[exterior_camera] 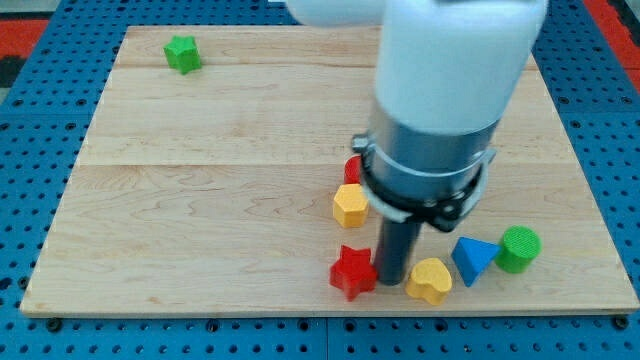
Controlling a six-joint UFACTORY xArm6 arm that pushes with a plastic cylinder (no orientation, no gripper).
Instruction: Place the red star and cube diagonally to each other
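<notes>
Arm: enters from the view's top, white housing over a grey collar, dark rod pointing straight down; no gripper or hand fitted, so nothing is grasped; my tip [391,279] stands on the wooden board [200,200] near its bottom edge, just beside the red star [352,272] on the star's right, contact not certain; the yellow heart-shaped block [430,281] lies just right of the tip.
Red cube [352,170]: up-board from the star, largely hidden behind the collar, only a sliver showing, shape hard to confirm.
Yellow hexagonal block [350,206]: between red cube and red star, touching or nearly touching the cube.
Blue triangular block [474,259]: right of the heart; green cylinder [518,248] just beside it, further right.
Green star-like block [183,53]: far top-left corner, well apart, outline blurred.
Surround: blue pegboard [40,150] around the board; arm's upper part cut off by the view's top.
</notes>
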